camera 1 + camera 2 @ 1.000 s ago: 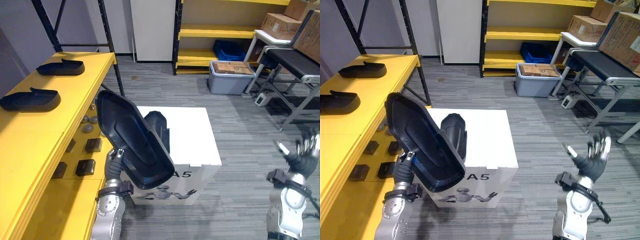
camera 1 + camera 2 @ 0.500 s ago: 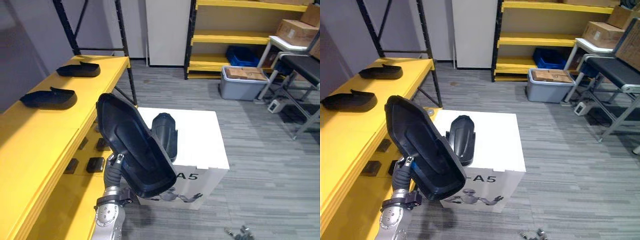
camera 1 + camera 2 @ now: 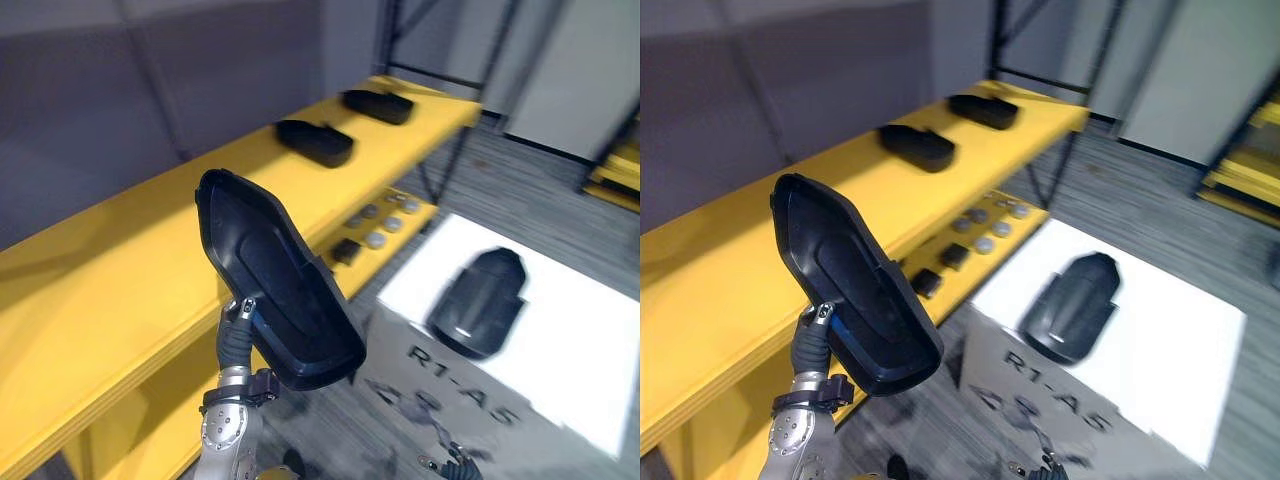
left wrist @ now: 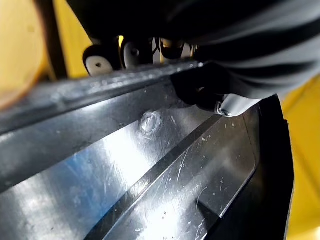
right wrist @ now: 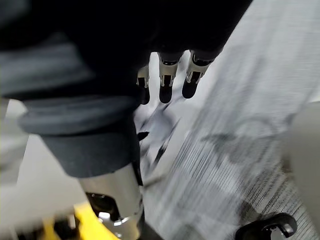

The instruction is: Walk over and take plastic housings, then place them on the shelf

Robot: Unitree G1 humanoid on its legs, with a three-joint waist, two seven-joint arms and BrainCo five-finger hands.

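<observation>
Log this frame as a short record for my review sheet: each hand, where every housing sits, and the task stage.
left hand: curled on the rim of the large black plastic housing, raised beside the yellow shelf
right hand: fingers straight, holding nothing
shelf top: nearer black housing; farther black housing
white box: one black housing on the box, lying flat
stage: held housing not yet set on the shelf
</observation>
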